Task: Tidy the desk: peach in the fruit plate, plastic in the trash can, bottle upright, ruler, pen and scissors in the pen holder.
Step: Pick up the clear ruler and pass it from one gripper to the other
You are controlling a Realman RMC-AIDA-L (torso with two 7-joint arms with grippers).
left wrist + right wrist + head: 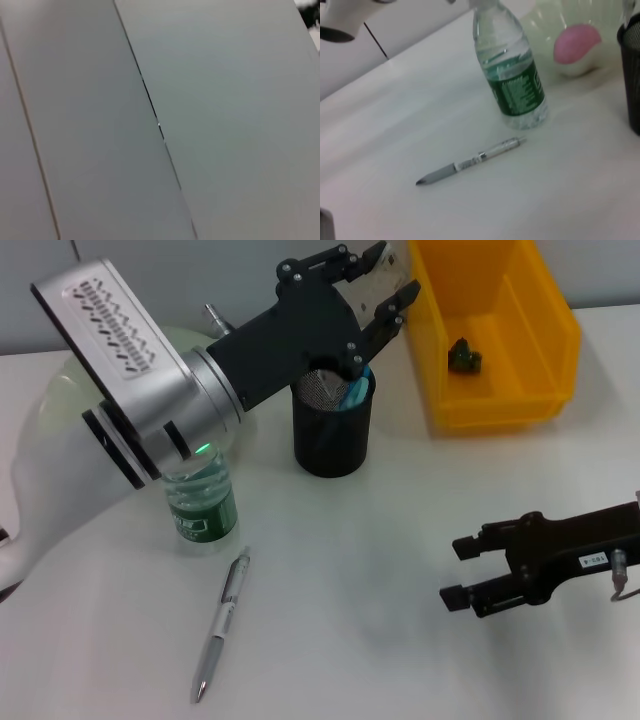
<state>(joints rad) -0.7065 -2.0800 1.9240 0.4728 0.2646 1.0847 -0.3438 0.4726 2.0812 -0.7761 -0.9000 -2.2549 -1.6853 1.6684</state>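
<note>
Most of the tidying looks done. The bottle [201,502] stands upright at the left of the table [380,640], and the right wrist view shows the peach [576,43] lying in the pale fruit plate [540,25] just behind it. A dark crumpled piece [464,355], probably the plastic, sits in the yellow trash can [540,300] at the far right. The black mesh pen holder [332,430] in the middle carries something teal [357,392], likely scissors or the ruler; I cannot tell which.

The left claw [385,285] hangs above and just beyond the holder, fingers partly closed, likely holding something. The right claw [458,570] hovers low at the near right, open and empty.

What remains, by my reading, is the pen [222,625], lying flat on the table near the bottle, well apart from both claws.
</note>
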